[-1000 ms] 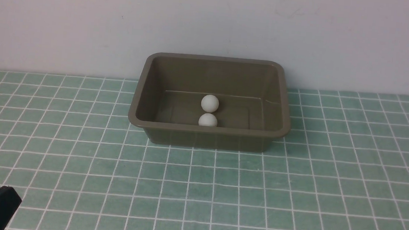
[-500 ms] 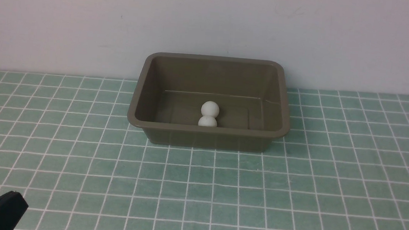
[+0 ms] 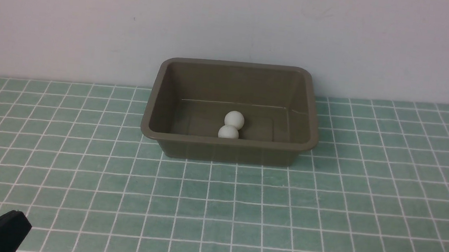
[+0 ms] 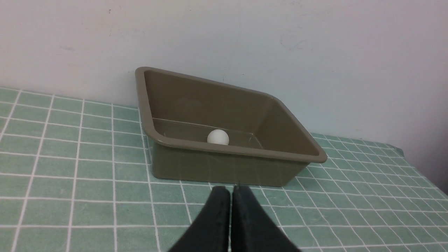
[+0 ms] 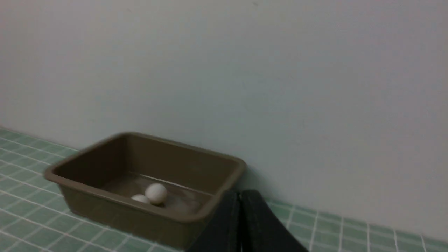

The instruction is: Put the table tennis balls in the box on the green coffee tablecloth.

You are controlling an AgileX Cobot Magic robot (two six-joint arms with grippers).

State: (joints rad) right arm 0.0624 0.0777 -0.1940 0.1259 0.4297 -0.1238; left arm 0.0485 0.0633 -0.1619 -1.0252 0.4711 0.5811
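The left end effector (image 4: 231,190), jaws pressed together and empty, is raised at the near left over the green coffee tablecloth (image 3: 322,215). At centre, against the wall, the box (image 3: 226,149) holds two table tennis balls (image 3: 234,119), touching, by its near wall. The right end effector (image 5: 240,196) is likewise closed and empty.

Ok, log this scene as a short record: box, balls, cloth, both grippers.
box: olive-brown box, no lid, on the green checked cloth by the wall
balls in box: two white balls visible, far ball and near ball, close together near the front wall
balls on cloth: none visible
left gripper: shut, empty, away from box
right gripper: shut, empty
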